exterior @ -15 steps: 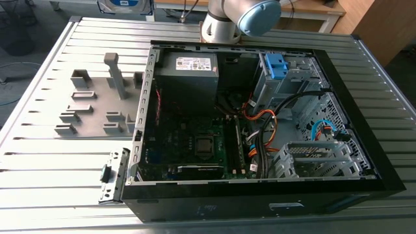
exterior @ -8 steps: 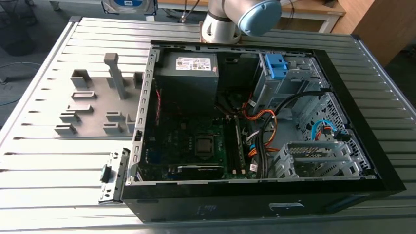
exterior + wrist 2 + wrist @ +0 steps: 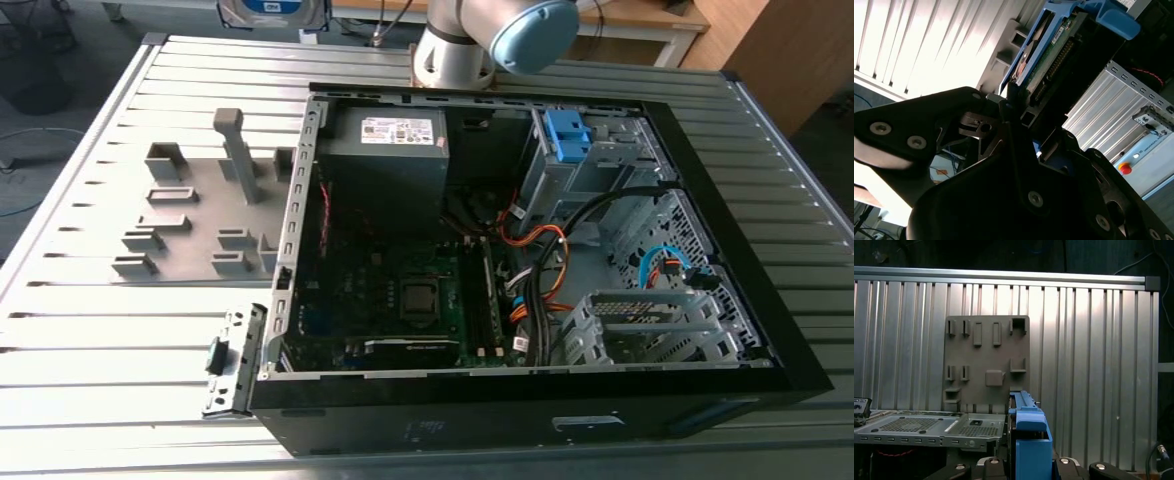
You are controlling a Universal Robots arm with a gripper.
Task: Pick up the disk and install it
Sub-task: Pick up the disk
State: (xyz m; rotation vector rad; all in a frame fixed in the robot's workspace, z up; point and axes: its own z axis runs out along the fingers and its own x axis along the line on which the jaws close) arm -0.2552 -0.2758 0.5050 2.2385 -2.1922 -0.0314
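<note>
The gripper [image 3: 1024, 119] is clamped on one short end of the disk [image 3: 1051, 47], whose long axis runs straight out from it toward the tabletop [image 3: 1094, 340].

Strong light glares off the worktop [image 3: 120, 340] in the exterior view; the case [image 3: 441, 425] interior lies in shadow. In the second wrist view the worktop [image 3: 914, 45] burns white.
</note>
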